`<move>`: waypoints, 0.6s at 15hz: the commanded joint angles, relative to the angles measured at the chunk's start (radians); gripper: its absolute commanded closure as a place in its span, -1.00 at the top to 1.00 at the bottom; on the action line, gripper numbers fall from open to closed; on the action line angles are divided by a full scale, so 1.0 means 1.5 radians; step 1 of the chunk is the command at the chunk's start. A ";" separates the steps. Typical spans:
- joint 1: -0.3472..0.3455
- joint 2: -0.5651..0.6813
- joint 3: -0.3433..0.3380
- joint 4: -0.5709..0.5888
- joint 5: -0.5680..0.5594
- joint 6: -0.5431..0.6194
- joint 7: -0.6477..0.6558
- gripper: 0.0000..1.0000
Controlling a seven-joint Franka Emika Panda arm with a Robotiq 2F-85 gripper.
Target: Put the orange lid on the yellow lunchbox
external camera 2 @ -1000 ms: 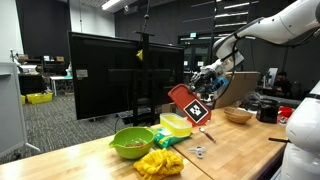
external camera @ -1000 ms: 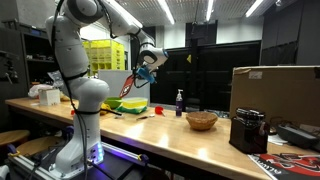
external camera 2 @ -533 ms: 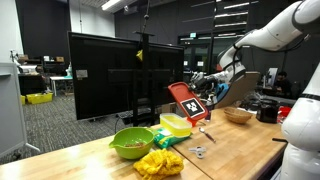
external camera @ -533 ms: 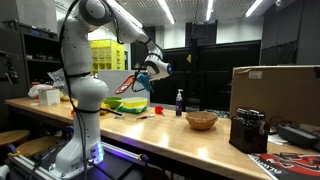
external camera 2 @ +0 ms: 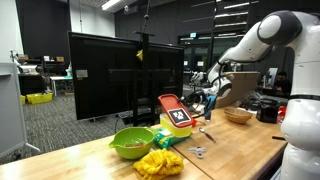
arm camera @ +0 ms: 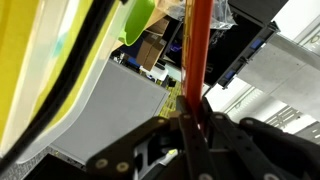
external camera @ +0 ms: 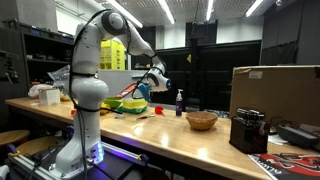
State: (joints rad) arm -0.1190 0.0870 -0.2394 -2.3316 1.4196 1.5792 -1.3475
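My gripper [external camera 2: 197, 100] is shut on one edge of the orange lid [external camera 2: 176, 114], a flat orange-red rectangle with a white mark. The lid hangs tilted just above the yellow lunchbox [external camera 2: 175, 128], its lower edge close to the box rim; I cannot tell if they touch. In an exterior view the gripper [external camera: 155, 82] holds the lid [external camera: 142, 90] over the lunchbox [external camera: 133, 105]. In the wrist view the lid [arm camera: 197, 50] shows edge-on as a red strip between the fingers [arm camera: 195, 122].
A green bowl [external camera 2: 131, 142] and a yellow cloth [external camera 2: 160, 162] lie beside the lunchbox. A tan woven bowl [external camera: 201, 120], a dark bottle [external camera: 179, 102], a cardboard box [external camera: 275, 90] and a black device [external camera: 248, 130] stand further along the table. A yellow perforated crate [external camera: 105, 55] sits behind the arm.
The arm has come down and carried the lid towards the lunchbox. The lid now hangs lower, just over the box, still held in the gripper.
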 commanded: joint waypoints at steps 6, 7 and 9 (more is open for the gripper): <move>-0.025 0.099 0.017 0.113 -0.042 -0.046 0.057 -0.95; -0.027 0.107 0.017 0.120 -0.049 -0.060 0.066 -0.95; -0.029 0.115 0.018 0.132 -0.066 -0.080 0.088 -0.95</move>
State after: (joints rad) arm -0.1379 0.2346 -0.2290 -2.1781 1.3606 1.5157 -1.2760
